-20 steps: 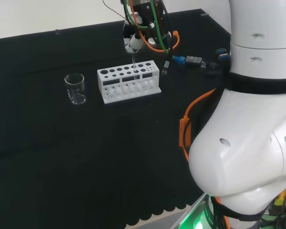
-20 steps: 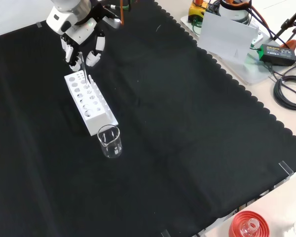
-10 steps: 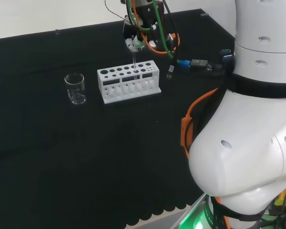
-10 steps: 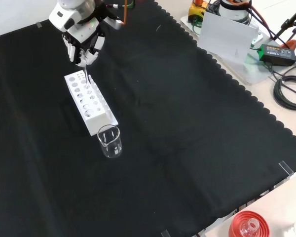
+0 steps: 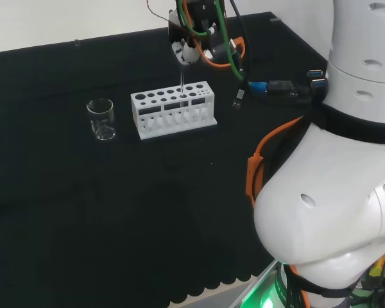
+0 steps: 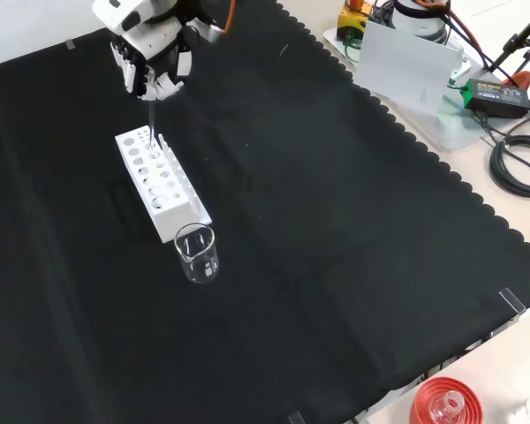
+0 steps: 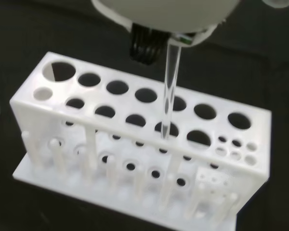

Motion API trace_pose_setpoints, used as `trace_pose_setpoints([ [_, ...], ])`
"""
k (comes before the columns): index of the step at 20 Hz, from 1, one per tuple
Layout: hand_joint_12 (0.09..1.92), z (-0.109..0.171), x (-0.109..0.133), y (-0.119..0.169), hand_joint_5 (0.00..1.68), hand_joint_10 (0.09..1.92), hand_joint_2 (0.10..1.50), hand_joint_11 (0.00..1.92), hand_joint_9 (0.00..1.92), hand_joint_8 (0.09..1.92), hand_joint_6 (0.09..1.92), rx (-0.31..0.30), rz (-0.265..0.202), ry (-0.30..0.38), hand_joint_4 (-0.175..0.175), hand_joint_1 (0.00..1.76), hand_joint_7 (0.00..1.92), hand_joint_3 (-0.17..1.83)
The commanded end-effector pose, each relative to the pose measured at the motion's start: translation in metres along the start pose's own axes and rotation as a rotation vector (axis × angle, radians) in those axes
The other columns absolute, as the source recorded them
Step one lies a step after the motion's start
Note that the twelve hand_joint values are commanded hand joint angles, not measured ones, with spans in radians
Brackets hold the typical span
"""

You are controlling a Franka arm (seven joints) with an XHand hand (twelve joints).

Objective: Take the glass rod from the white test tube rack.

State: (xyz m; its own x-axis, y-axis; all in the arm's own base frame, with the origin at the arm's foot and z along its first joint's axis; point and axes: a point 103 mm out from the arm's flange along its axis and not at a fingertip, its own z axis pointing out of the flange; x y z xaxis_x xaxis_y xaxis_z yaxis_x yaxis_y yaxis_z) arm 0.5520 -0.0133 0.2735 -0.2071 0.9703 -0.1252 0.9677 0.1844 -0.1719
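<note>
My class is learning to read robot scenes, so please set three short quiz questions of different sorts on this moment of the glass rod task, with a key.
1. True or false: the robot hand holds the glass rod by its upper end.
2. Where is the rod's lower end? A) at a hole in the top of the white test tube rack; B) inside the beaker; C) flat on the black cloth.
3. In the head view, what stands left of the rack?

Key: 1 true; 2 A; 3 the beaker, clear and upright, apart from the rack.

Head view behind arm, over table [image 5: 64, 212]; front view opposite, looking down; wrist view close above white test tube rack [image 7: 135, 144]; all share it.
</note>
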Motion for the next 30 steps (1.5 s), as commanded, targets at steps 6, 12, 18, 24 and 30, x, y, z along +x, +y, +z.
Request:
trace_pose_setpoints([
  [6, 0.74, -0.037, 0.001, -0.020, 1.06, 0.45, 0.55, 1.45, 1.62, 0.80, 1.09, -0.027, 0.008, -0.071, -0.175, 1.32, 1.35, 0.96],
  [12, 0.75, -0.063, 0.009, -0.037, 1.06, 0.42, 0.54, 1.45, 1.64, 0.79, 1.08, -0.054, 0.007, -0.092, -0.175, 1.32, 1.35, 0.96],
  [18, 0.75, -0.084, 0.019, -0.053, 1.07, 0.41, 0.54, 1.46, 1.65, 0.78, 1.08, -0.102, 0.000, -0.096, -0.175, 1.32, 1.36, 0.97],
  [24, 0.75, -0.086, 0.032, -0.060, 1.07, 0.41, 0.53, 1.46, 1.66, 0.78, 1.08, -0.119, -0.023, -0.090, -0.175, 1.32, 1.36, 0.97],
  [30, 0.75, -0.087, 0.040, -0.059, 1.07, 0.40, 0.53, 1.46, 1.66, 0.77, 1.07, -0.123, -0.039, -0.084, -0.175, 1.32, 1.36, 0.97],
])
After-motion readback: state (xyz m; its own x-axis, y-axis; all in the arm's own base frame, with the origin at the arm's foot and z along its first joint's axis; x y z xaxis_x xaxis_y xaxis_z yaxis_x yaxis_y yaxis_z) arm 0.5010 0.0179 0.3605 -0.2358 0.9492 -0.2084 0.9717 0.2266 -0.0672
